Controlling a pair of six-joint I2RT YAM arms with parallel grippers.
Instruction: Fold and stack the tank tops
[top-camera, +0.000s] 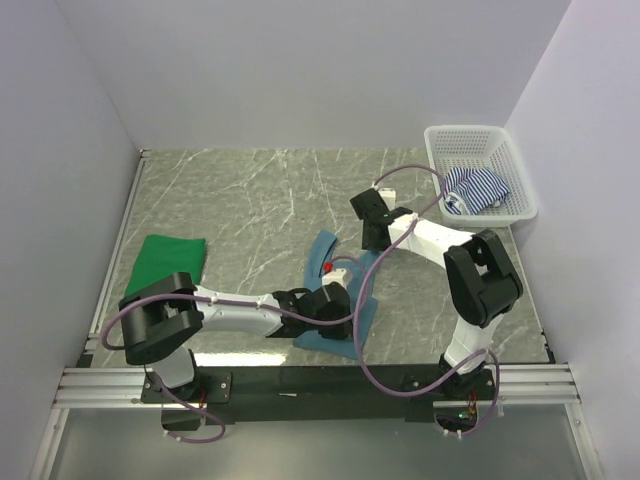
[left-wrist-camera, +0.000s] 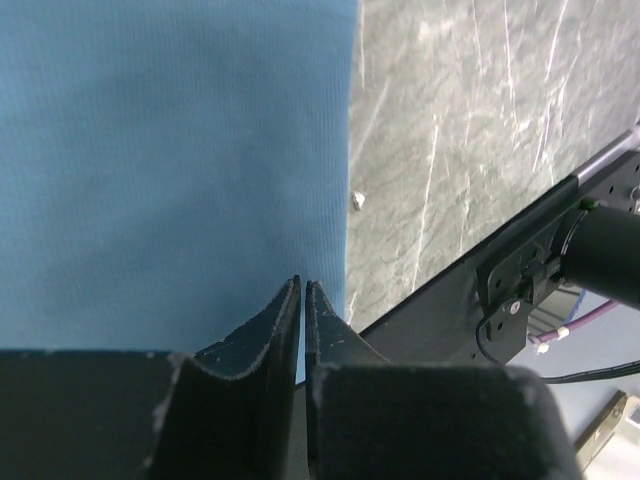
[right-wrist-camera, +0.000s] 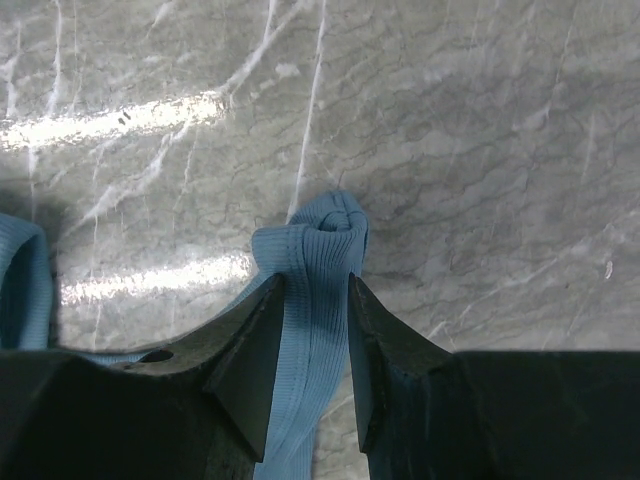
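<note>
The dusty teal-blue tank top (top-camera: 322, 250) lies partly lifted at the table's middle front. My left gripper (top-camera: 333, 300) is shut on its edge; the left wrist view shows a sliver of fabric (left-wrist-camera: 170, 170) between the closed jaws (left-wrist-camera: 303, 285). My right gripper (top-camera: 373, 240) is part open around a bunched strap (right-wrist-camera: 320, 235) of the same top, with the jaws (right-wrist-camera: 316, 282) on either side of it. The bright green top (top-camera: 172, 258) lies folded at the left. The navy-and-white striped top (top-camera: 478, 188) lies crumpled in the basket.
The white plastic mesh basket (top-camera: 440, 140) stands at the back right by the wall. White walls close in the marble table (top-camera: 260, 190) on three sides. A black mounting rail (left-wrist-camera: 470, 290) runs along the near edge.
</note>
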